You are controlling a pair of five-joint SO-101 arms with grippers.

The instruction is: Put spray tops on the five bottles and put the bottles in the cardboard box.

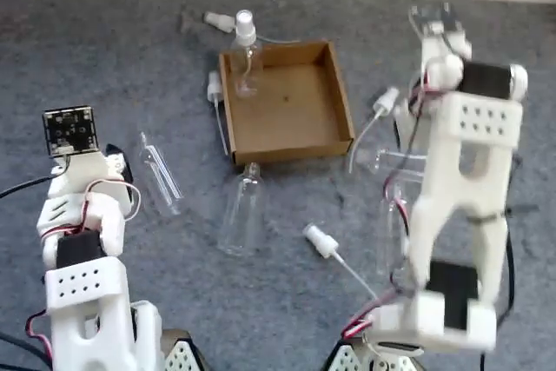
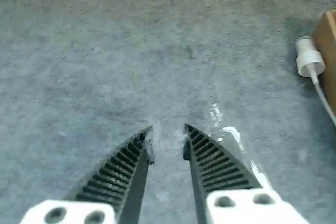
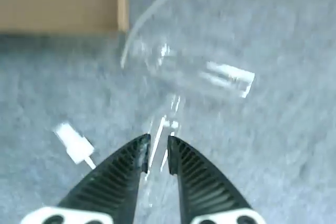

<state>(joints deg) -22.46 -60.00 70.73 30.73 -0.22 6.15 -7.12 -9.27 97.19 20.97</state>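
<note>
Hovering left claw [image 2: 168,142], slightly open, empty | thin bottle [image 2: 227,131] just right of it | right claw [image 3: 156,153] at second bottle [image 3: 163,124], grip unclear

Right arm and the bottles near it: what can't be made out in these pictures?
1. High view: the right arm covers the bottles beneath it, so their number and whether they have tops cannot be told.
2. Right wrist view: the clear bottle ahead of the right end effector is blurred, so whether it is gripped is unclear.
3. Left wrist view: the cardboard box is cut off by the edge.
</note>
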